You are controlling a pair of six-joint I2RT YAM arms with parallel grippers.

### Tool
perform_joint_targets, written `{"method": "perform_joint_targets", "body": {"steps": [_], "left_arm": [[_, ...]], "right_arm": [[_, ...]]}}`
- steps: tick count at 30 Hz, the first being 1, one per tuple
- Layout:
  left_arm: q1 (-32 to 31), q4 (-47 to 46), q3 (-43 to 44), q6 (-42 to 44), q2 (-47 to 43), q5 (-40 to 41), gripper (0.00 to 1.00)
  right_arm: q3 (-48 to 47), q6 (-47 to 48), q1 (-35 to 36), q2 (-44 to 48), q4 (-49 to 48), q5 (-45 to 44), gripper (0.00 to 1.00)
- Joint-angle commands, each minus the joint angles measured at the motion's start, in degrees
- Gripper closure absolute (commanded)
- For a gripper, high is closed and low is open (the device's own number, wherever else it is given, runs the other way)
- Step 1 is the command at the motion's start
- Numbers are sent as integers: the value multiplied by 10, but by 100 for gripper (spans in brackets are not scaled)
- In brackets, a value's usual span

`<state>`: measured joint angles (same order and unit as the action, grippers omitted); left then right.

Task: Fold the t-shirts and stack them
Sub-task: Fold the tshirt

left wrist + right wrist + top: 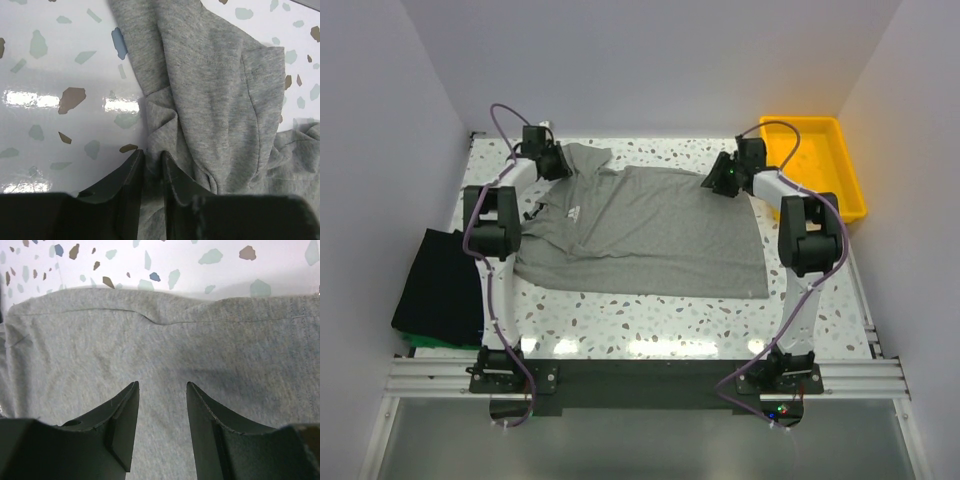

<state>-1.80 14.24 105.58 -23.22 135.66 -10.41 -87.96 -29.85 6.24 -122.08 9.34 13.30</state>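
Note:
A heather-grey t-shirt with a small white chest logo lies spread across the middle of the table. My left gripper is at its far left corner, shut on a pinched fold of the grey t-shirt, with the fabric bunched between the fingers. My right gripper hovers open over the shirt's far right edge; the right wrist view shows flat grey cloth between its spread fingers. A folded black t-shirt lies on a folded green one at the table's left edge.
A yellow plastic tray stands at the far right of the speckled table. White walls close in the left, back and right. The arm bases sit on the rail at the near edge.

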Motion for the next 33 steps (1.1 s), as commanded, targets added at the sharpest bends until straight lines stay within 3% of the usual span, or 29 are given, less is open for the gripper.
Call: {"method": "perform_joint_targets", "body": {"steps": [1,12,26,33], "left_arm": [[0,-42,2,13,-13,7,76],[35,-83,-62,-16,-78,92,92],[65,-84,-71,-20,-87,102,92],[74,-78,-75,-16,-95,122,91]], "right_arm": [[-24,11,-4,-3,-20,14,53],[0,11,-14,-18,1,-11,53],[-12,20,-27,-29,16,-21,53],[-72,30,-37,-23,52,-71,52]]}}
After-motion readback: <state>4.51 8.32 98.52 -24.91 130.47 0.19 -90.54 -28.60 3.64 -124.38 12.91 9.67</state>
